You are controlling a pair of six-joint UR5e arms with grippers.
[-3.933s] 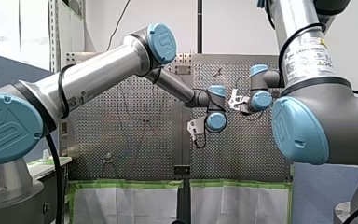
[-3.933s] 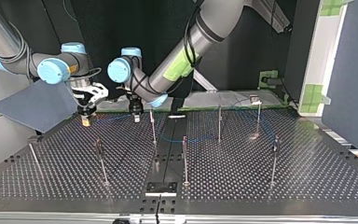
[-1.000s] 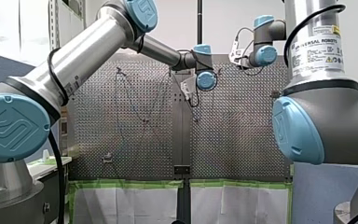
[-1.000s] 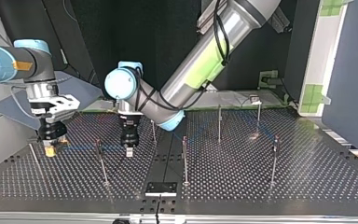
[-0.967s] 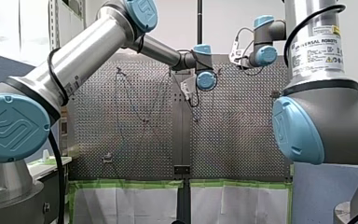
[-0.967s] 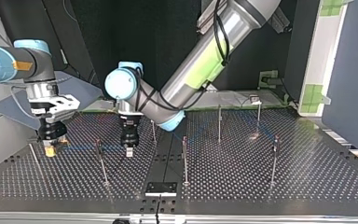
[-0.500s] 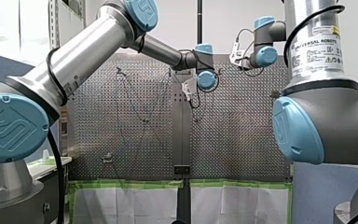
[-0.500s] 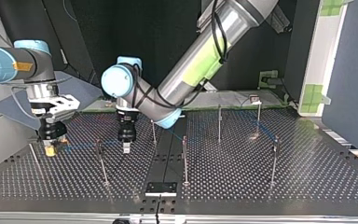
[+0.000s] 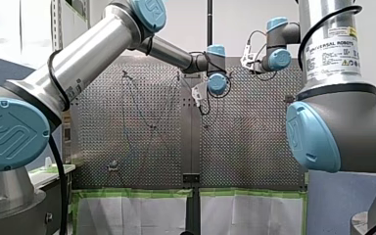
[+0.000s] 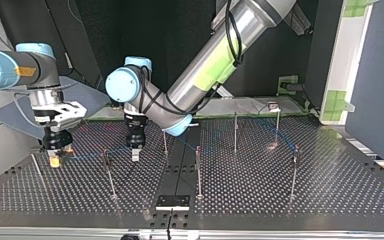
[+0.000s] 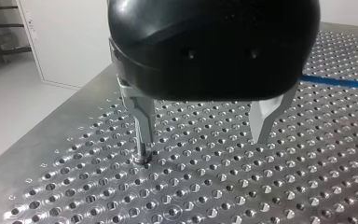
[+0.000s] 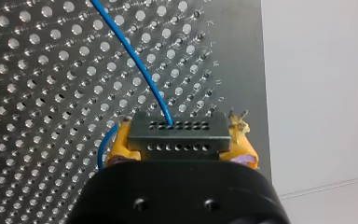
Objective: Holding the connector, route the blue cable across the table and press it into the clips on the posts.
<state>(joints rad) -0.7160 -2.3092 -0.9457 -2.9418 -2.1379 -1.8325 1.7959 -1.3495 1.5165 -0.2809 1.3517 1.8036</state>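
Note:
My right gripper (image 12: pixel 179 142) is shut on the dark grey connector (image 12: pixel 178 133), which sits between its yellow pads (image 12: pixel 121 142). The blue cable (image 12: pixel 130 56) leaves the connector over the perforated table. In the top view my right gripper (image 10: pixel 55 158) hangs at the left. From there the blue cable (image 10: pixel 85 156) runs to a post (image 10: pixel 106 162) and on past further posts to the right. My left gripper (image 11: pixel 203 142) is open with nothing between its metal fingers (image 11: pixel 142 123). It hovers just above the table (image 10: pixel 240 200), beside that post. The cable (image 11: pixel 340 83) lies off to its side.
Several thin posts stand across the table, among them ones in the middle (image 10: pixel 198 167) and at the right (image 10: pixel 294 170). A small black plate (image 10: pixel 172 201) lies near the front edge. Green-taped panels stand at the top view's right.
My left gripper has opened and let go of the cable, then lifted a little and drawn back. My right gripper has risen, still shut on the connector.

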